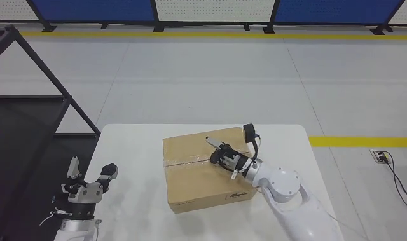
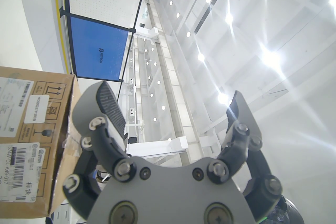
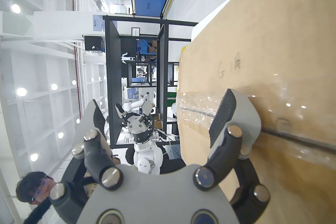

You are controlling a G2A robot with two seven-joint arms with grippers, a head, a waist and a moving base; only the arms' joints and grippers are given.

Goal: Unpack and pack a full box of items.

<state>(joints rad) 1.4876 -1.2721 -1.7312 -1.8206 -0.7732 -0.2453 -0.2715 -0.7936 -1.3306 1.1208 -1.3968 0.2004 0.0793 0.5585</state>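
On top of the box [image 1: 206, 171], which sits on the white worktop [image 1: 127, 145], your right end effector [image 1: 217, 149] lies with its fingers spread and nothing between them. One finger [image 3: 242, 112] appears to rest right at the taped seam [image 1: 187, 163]. That seam runs the long way across the lid, away from the end effector toward the box's other end, so working along it looks like the coming move. Your left end effector [image 1: 92, 171] stands well off that other end, also spread wide and empty, so the right arm is plainly nearer. The box is brown cardboard with its flaps shut, wrinkled clear tape on the seam and printed labels [image 2: 15, 104] on one side.
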